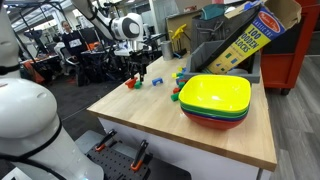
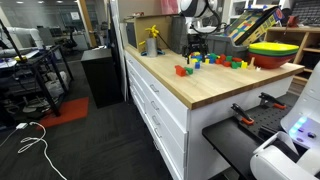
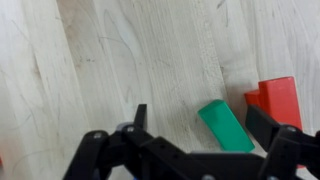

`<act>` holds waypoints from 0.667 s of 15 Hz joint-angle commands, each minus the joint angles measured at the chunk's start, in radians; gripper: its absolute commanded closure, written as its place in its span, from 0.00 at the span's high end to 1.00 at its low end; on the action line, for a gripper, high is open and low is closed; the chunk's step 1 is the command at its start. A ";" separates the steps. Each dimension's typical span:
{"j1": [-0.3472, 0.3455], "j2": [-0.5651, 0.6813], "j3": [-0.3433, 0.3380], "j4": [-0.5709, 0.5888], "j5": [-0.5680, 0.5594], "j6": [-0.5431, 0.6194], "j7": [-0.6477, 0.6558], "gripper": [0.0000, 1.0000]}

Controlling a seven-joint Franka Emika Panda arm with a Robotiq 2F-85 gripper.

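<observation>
green wedge-shaped wooden block [image 3: 226,126] lies on pale wood bench [image 3: 100,60], close to red wooden block [image 3: 280,97]. black claw [image 3: 201,114] spread wide over it; best shift right to centre, keeping clear of the red one.

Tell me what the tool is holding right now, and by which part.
Nothing is held. The tool stands open over the wooden tabletop; a green block and a red block lie on it below, ungripped.
</observation>
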 commanded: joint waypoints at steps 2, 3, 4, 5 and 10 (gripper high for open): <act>0.002 0.010 0.001 -0.006 -0.012 0.022 -0.031 1.00; 0.003 0.012 0.001 -0.006 -0.012 0.026 -0.038 1.00; 0.002 0.016 0.003 -0.004 -0.009 0.026 -0.054 1.00; 0.002 0.020 0.004 -0.003 -0.011 0.027 -0.063 1.00; 0.000 0.031 0.006 -0.003 -0.009 0.026 -0.119 1.00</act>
